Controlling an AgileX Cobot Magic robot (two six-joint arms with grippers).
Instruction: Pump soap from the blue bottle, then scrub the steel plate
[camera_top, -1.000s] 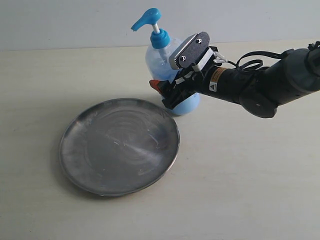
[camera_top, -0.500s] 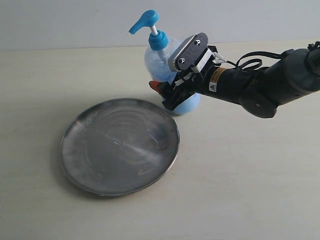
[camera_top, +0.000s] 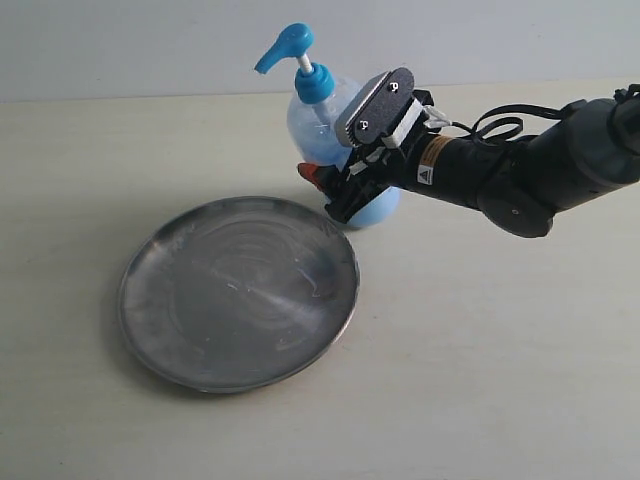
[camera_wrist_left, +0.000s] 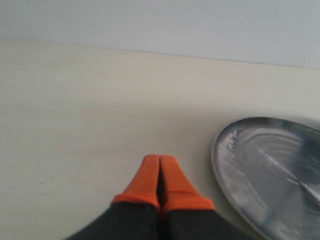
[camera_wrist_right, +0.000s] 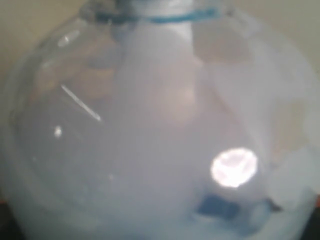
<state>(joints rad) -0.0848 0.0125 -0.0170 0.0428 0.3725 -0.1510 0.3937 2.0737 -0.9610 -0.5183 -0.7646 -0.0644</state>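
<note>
The blue bottle (camera_top: 316, 118) stands behind the steel plate's far right rim and leans left, its blue pump head (camera_top: 287, 44) pointing left. My right gripper (camera_top: 338, 190) is shut on its lower body, with one orange fingertip (camera_top: 311, 174) showing on the left side. Pale blue soap (camera_top: 380, 211) fills the bottle's base. The right wrist view is filled by the blurred clear bottle (camera_wrist_right: 150, 125). The steel plate (camera_top: 238, 290) lies flat and smeared on the table. My left gripper (camera_wrist_left: 160, 162) is shut on nothing, its orange fingertips together, beside the plate's rim (camera_wrist_left: 220, 160).
The pale tabletop (camera_top: 500, 350) runs to a grey wall behind. My right arm (camera_top: 520, 170) reaches in from the right just above the table. The left arm is outside the exterior view.
The bottle's top has tipped a little to the left in my right gripper, and the pump spout now hangs lower and further left. The plate has not moved.
</note>
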